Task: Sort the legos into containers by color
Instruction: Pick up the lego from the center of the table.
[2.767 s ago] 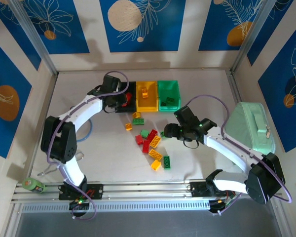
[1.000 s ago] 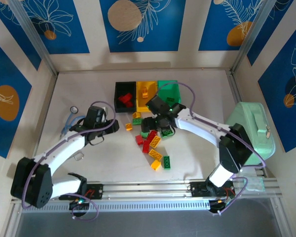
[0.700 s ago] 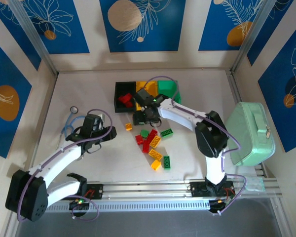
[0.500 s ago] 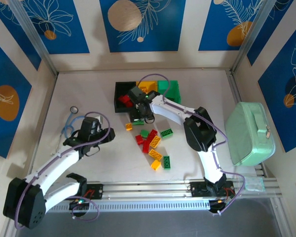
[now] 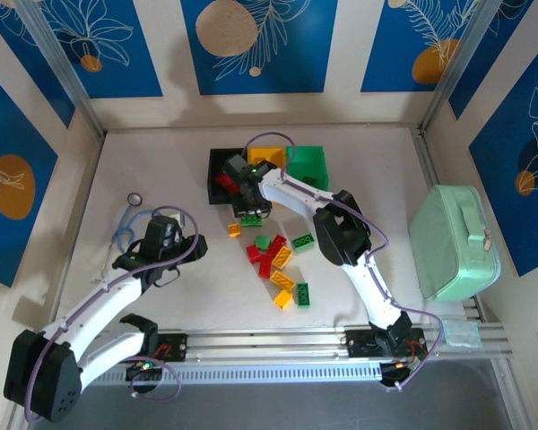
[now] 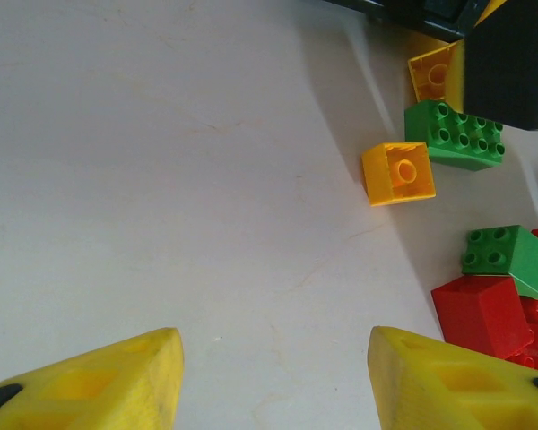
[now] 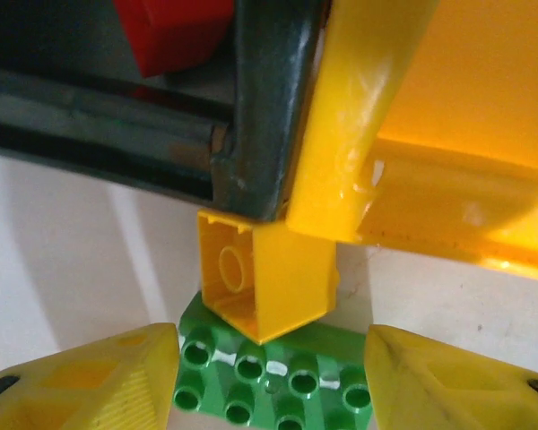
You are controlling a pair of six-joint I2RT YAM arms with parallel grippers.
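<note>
Left hand (image 6: 273,385): fingers stood apart with nothing between them, over bare tabletop (image 6: 161,161), to the left of the loose bricks.
Right hand (image 7: 272,381): fingers stood apart at the near edge of the containers, where the black bin (image 7: 260,107) met the yellow bin (image 7: 430,107). Contact with any brick could not be made out.
Yellow lego (image 7: 264,287): lay tilted against the foot of those two bin walls, just ahead of the right fingertips.
Green lego (image 7: 269,394): lay studs up, touching the yellow one on its near side and spanning the gap between the right fingers.
Containers (image 5: 291,150): black, yellow and green bin (image 5: 309,159) were joined in a row at the far middle of the tabletop.
Red lego (image 7: 175,31): lay inside the black bin.
Loose legos (image 5: 276,258): red, yellow and green pieces were scattered on the tabletop just near of the bins, between the two arms.
Mint-green case (image 5: 453,242): stood at the right edge, well apart from the bricks.
</note>
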